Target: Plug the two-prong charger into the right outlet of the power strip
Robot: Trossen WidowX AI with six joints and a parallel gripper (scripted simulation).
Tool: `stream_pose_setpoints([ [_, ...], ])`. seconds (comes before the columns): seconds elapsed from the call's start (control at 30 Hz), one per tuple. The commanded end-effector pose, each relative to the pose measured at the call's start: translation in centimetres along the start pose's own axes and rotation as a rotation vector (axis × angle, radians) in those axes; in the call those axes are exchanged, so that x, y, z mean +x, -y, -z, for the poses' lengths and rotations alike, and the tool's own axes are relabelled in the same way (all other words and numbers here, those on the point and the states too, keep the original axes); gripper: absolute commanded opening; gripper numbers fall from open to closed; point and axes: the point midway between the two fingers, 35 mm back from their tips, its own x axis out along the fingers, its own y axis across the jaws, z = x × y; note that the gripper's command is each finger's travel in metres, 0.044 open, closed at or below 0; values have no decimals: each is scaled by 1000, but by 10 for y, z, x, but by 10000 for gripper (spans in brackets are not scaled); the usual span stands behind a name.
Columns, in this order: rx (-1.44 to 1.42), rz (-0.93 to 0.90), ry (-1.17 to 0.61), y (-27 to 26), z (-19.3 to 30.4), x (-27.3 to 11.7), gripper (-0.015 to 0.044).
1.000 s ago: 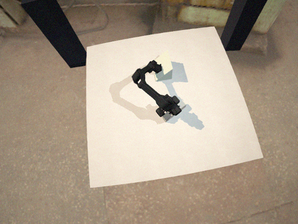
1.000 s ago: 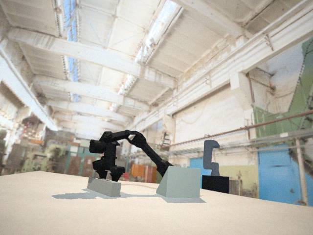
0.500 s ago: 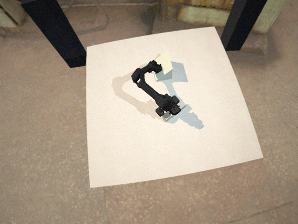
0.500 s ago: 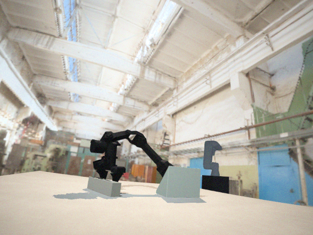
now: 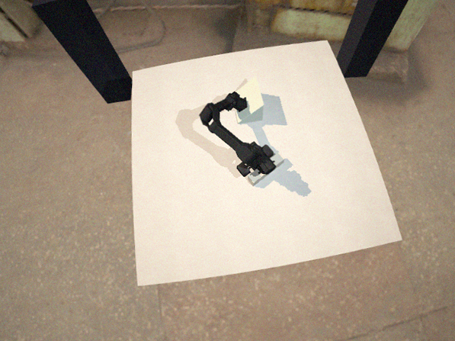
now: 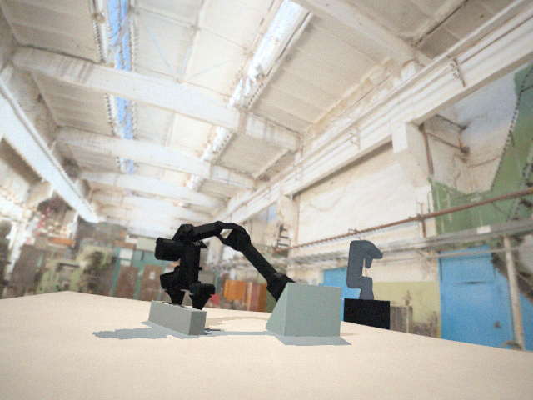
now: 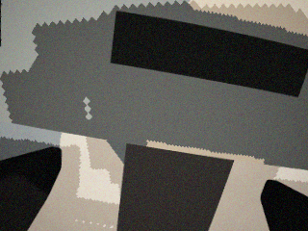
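Observation:
The grey power strip (image 5: 278,160) (image 6: 171,317) (image 7: 207,117) lies on the table below my gripper, partly in its shadow. A black rectangular patch (image 7: 209,54) shows on its top in the wrist view. My gripper (image 5: 255,160) (image 6: 187,304) (image 7: 165,175) is open and points down, its fingertips close to the strip's top in the exterior view. A dark block, apparently the charger (image 7: 173,190), shows between the spread fingers in the wrist view, with gaps on both sides. Its prongs, the outlet slots and whether it is plugged in are hidden. The charger is not distinguishable in the top and exterior views.
A pale green wedge-shaped block (image 5: 254,95) (image 6: 310,310) stands on the table (image 5: 201,222) (image 6: 258,370) near the arm's base. Two black posts (image 5: 84,42) (image 5: 369,37) stand beyond the table's back corners.

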Motion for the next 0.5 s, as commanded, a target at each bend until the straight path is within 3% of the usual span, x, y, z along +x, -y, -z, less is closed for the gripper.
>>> stream_pose_setpoints([
  [0.0,-2,0,0,0,2,1,440],
  [0.47,2,1,6,0,6,1,440],
])
